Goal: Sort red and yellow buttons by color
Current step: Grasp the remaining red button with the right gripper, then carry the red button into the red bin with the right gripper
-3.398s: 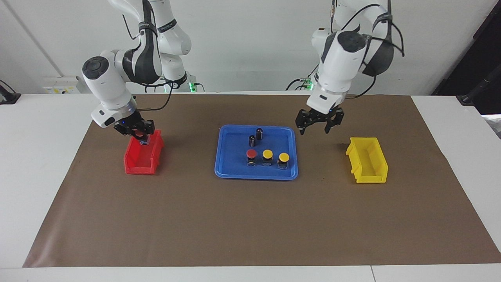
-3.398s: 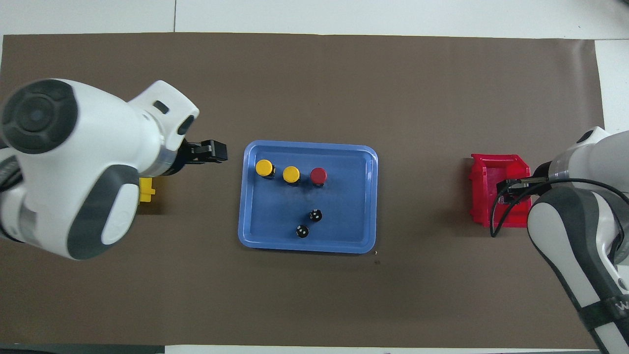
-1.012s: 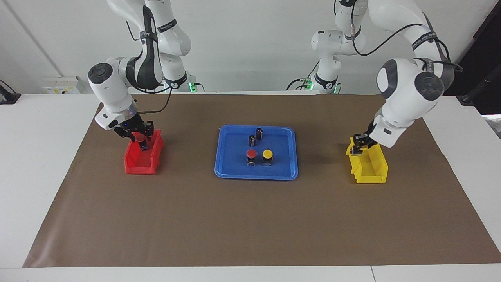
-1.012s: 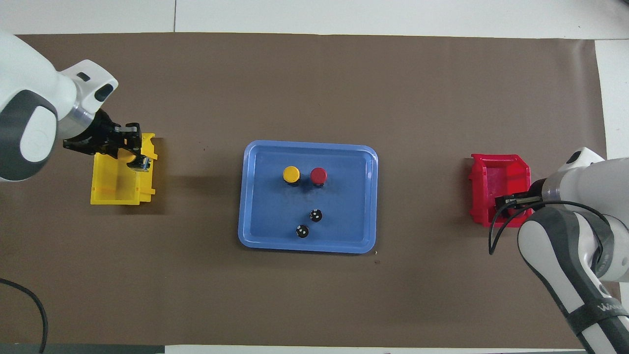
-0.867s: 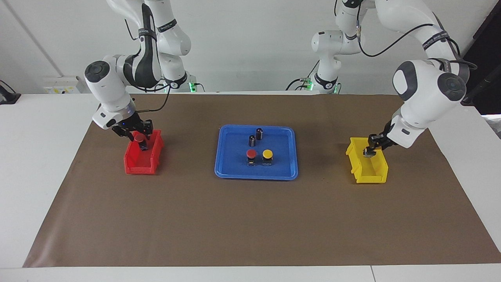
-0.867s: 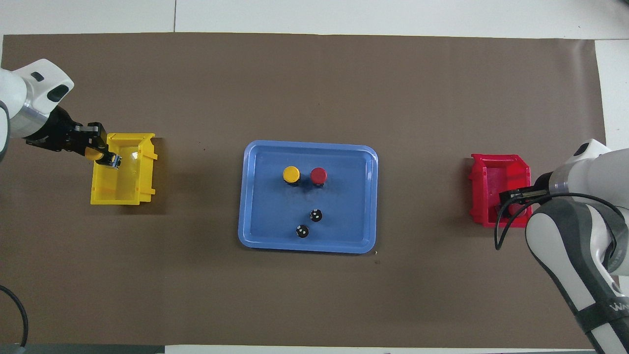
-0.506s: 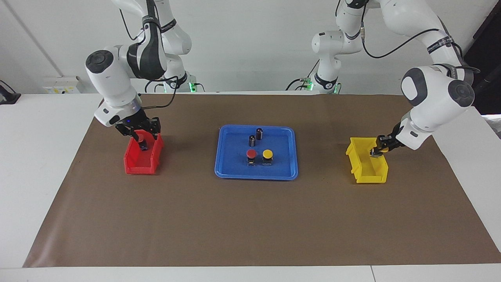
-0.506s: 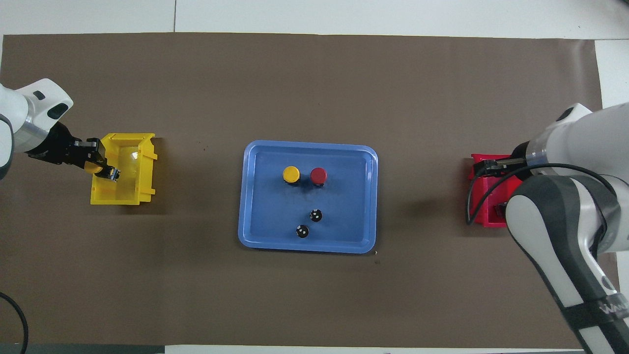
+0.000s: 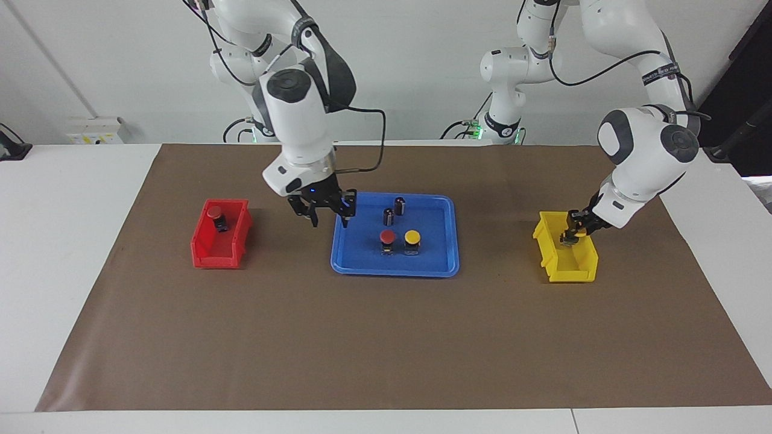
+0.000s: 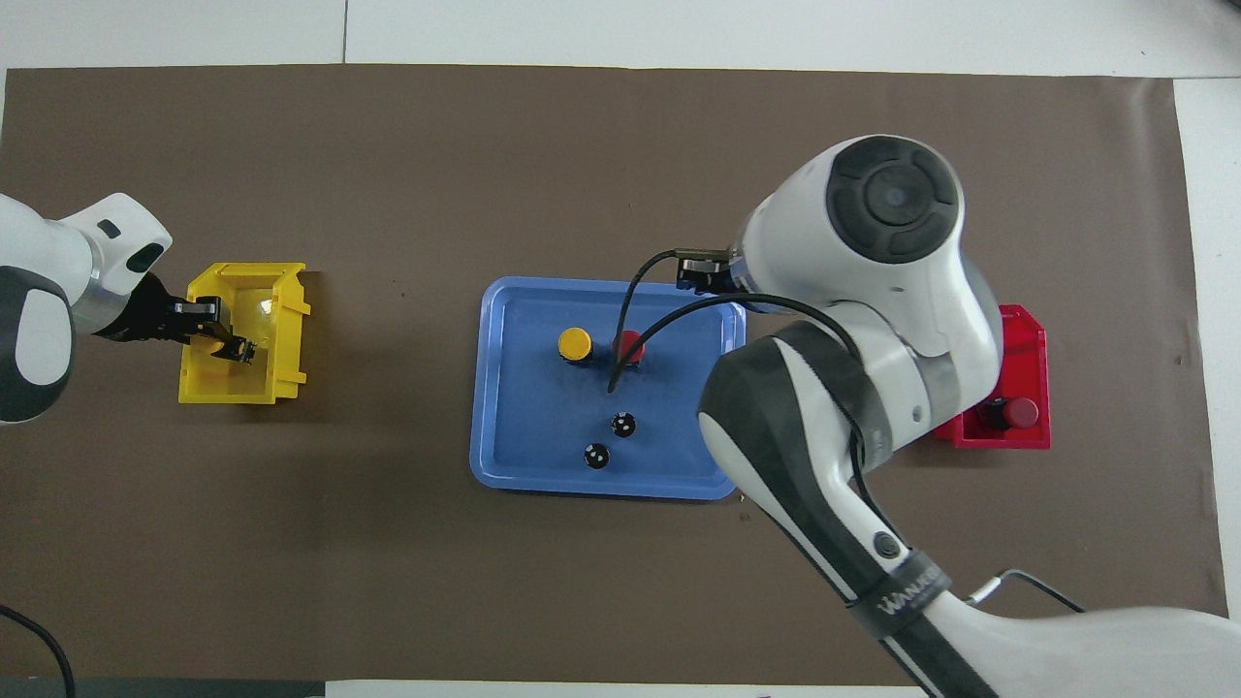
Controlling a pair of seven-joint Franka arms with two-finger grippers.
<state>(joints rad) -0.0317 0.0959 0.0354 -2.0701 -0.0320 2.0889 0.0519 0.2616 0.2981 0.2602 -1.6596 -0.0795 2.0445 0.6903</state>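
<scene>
Left hand point(image 9: 568, 239) grips a yellow button point(image 9: 575, 226) over the yellow bin point(image 9: 570, 270), ready to drop it. Right hand point(image 9: 329, 222), released and empty, hovers at ten o'clock of the blue tray point(image 9: 395, 270), probably bound for the red button point(image 9: 387, 236).

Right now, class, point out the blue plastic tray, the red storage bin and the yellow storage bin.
blue plastic tray point(image 9: 362, 265): facing view, bare floor.
red storage bin point(image 9: 212, 260): facing view, front wall.
yellow storage bin point(image 10: 229, 394): overhead view, rim.
</scene>
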